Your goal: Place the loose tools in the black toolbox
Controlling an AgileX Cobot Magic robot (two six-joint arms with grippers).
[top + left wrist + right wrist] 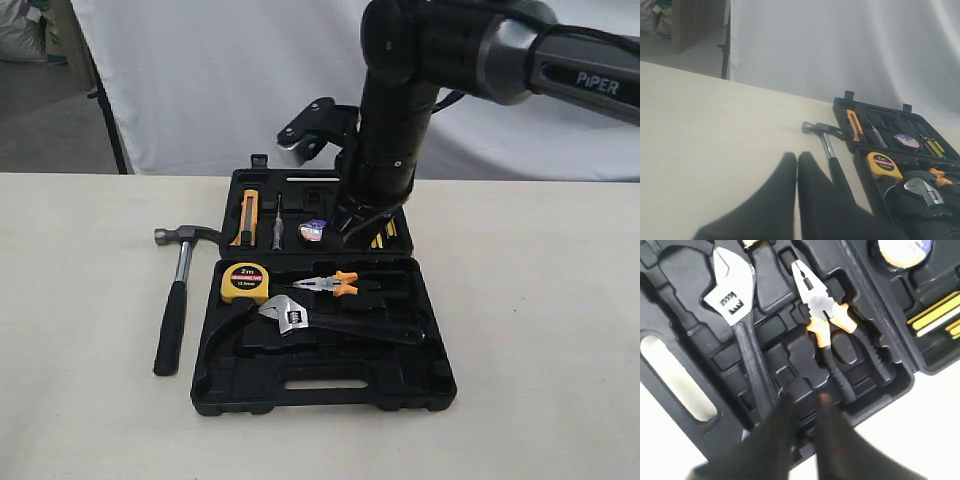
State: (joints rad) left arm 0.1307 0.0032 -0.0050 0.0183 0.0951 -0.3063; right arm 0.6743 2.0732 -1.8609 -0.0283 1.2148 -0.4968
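Note:
The black toolbox (420, 385) lies open on the table. The adjustable wrench (330, 322) (740, 325) rests slantwise across its near half. The small tape roll (313, 231) (906, 141) sits in the far half. The claw hammer (178, 300) (827, 145) lies on the table just left of the box, head away. My right gripper (358, 225) (807, 402) hovers over the box, blurred, its fingers a narrow gap apart with nothing between them. My left gripper (797, 160) is shut and empty above the table, left of the hammer handle; the exterior view does not show it.
A yellow tape measure (244, 282) and orange-sleeved pliers (335, 284) sit in the near half. An orange utility knife (247, 218) and yellow-handled bits (383, 236) fill the far half. A white backdrop stands behind the table.

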